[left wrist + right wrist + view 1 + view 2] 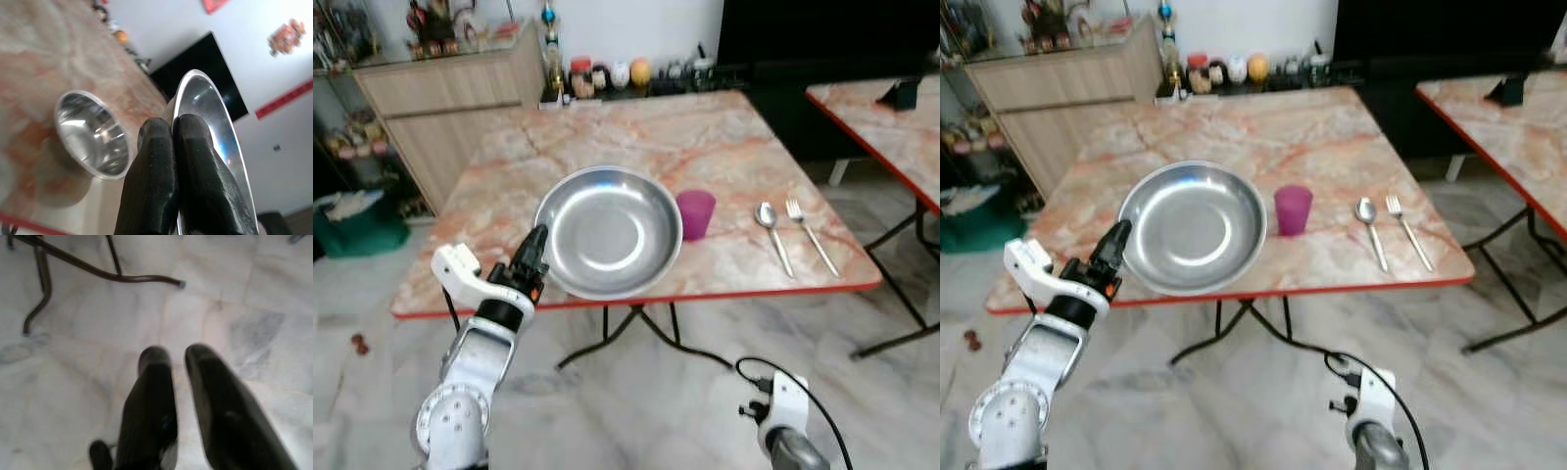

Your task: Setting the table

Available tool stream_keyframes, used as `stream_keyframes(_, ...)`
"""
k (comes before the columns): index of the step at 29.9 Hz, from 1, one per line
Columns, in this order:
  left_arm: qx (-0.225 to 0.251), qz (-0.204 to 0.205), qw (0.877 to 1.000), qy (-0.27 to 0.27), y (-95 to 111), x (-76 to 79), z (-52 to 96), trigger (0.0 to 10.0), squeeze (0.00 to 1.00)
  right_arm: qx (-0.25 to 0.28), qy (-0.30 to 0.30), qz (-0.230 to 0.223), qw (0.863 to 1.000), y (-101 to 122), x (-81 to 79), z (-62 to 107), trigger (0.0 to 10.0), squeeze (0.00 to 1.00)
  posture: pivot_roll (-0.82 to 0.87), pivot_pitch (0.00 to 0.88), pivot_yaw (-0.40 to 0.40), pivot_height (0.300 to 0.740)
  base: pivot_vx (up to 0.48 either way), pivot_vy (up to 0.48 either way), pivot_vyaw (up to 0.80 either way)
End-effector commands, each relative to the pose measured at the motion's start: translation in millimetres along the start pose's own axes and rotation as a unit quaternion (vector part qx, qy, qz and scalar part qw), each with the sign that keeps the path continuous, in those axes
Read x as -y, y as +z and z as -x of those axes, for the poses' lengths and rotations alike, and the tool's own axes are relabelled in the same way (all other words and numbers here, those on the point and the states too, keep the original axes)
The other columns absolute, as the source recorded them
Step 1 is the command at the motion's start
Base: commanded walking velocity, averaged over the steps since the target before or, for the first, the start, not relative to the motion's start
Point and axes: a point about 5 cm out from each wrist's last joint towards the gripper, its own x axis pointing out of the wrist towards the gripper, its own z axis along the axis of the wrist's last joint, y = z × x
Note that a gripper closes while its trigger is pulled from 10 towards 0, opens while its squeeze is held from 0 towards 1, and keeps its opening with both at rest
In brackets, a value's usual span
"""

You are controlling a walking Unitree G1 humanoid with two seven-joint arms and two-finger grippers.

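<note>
Left gripper (536, 242) was raised at the near left edge of the marble table (705, 137), its two black fingers (161, 161) pinched together on the rim of a steel plate (612, 230). The plate sat tilted over the table's near edge, left of centre, rim clamped on its left side. In the left wrist view a smaller steel bowl (90, 134) stood on the tabletop beyond the plate; from the head views it was hidden behind the plate, so exact spot on the table unclear.

A purple cup (696, 214) stood upright just right of the plate, touching or nearly touching its rim. Further right, a spoon (771, 231) and a fork (810, 233) lay side by side, apart from each other, handles pointing toward the near edge, well clear of the cup.

Right gripper (178, 357) hung low over the marble floor (244, 293) near the table's folding legs (73, 264), fingers slightly parted with a narrow gap, gripping nothing.

At the far edge of the table, a row of jars and bottles (607, 76) against the wall. A wooden cabinet (450, 98) stood at far left, a green bin (357, 225) on the floor near it. A second marble table (891, 127) at right.
</note>
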Motion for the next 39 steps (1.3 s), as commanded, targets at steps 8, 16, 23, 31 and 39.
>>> stream_keyframes(8,0.001,-0.014,1.0,-0.003,0.2,1.8,-1.0,10.0,0.0,-0.004,0.001,-0.014,1.0,-2.3,-4.0,0.1,10.0,0.0,-0.05,0.0,0.062,0.74,0.0,-0.268,0.0)
stream_keyframes(16,-0.002,-0.015,1.0,-0.007,-1.4,2.2,-1.6,10.0,0.0,-0.005,0.002,-0.011,1.0,-3.6,-4.1,0.4,10.0,0.0,-0.06,0.0,0.067,0.74,0.0,-0.268,0.0)
stream_keyframes(23,-0.004,-0.016,1.0,-0.008,-1.2,2.2,-2.1,10.0,0.0,-0.004,0.003,-0.009,1.0,-3.6,-3.8,0.4,10.0,0.0,-0.07,0.0,0.069,0.74,0.0,-0.265,0.0)
stream_keyframes(31,-0.004,-0.017,1.0,-0.009,-1.0,2.5,-2.9,10.0,0.0,-0.004,0.002,-0.011,1.0,-3.3,-4.3,0.3,10.0,0.0,-0.07,0.0,0.074,0.74,0.0,-0.263,0.0)
stream_keyframes(39,-0.005,-0.016,1.0,-0.009,-1.2,3.0,-3.1,10.0,0.0,-0.003,0.002,-0.008,1.0,-2.4,-4.2,0.1,10.0,0.0,-0.07,0.0,0.074,0.74,0.0,-0.256,0.0)
